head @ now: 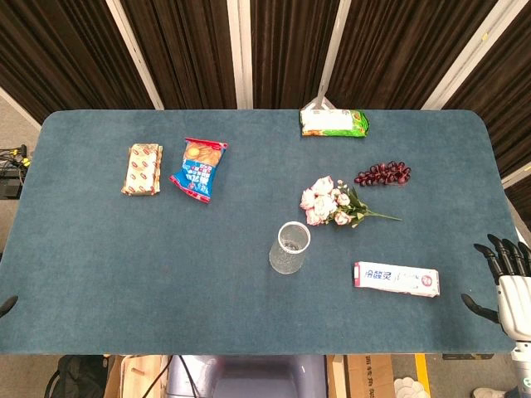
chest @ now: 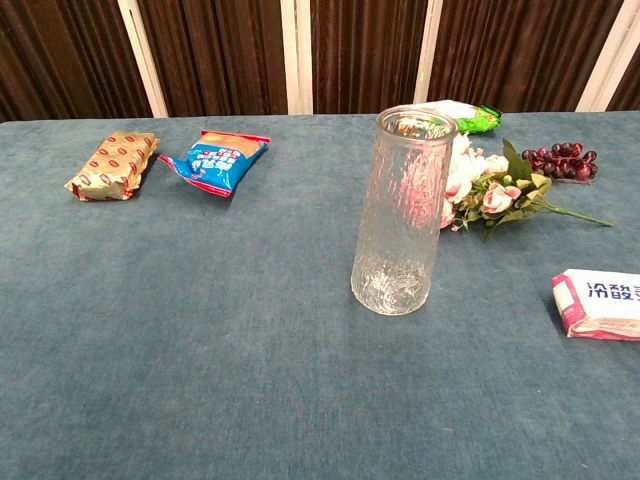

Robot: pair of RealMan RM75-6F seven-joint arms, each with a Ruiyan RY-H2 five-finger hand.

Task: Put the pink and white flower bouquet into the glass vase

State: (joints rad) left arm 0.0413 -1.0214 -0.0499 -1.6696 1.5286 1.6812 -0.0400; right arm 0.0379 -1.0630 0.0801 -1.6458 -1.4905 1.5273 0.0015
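Note:
The pink and white flower bouquet (head: 328,201) lies flat on the blue table, green stems pointing right; in the chest view the bouquet (chest: 490,190) shows partly behind the vase. The glass vase (head: 289,247) stands upright and empty just in front-left of it, and the vase (chest: 397,212) is central in the chest view. My right hand (head: 506,278) hovers off the table's right front corner, fingers spread, holding nothing, well right of the flowers. Only a dark tip of my left hand (head: 7,305) shows at the left edge.
Purple grapes (head: 383,173) lie behind-right of the bouquet. A toothpaste box (head: 396,279) sits between my right hand and the vase. A green packet (head: 333,122) is at the back edge; a blue snack bag (head: 199,168) and a gold biscuit pack (head: 142,168) lie far left.

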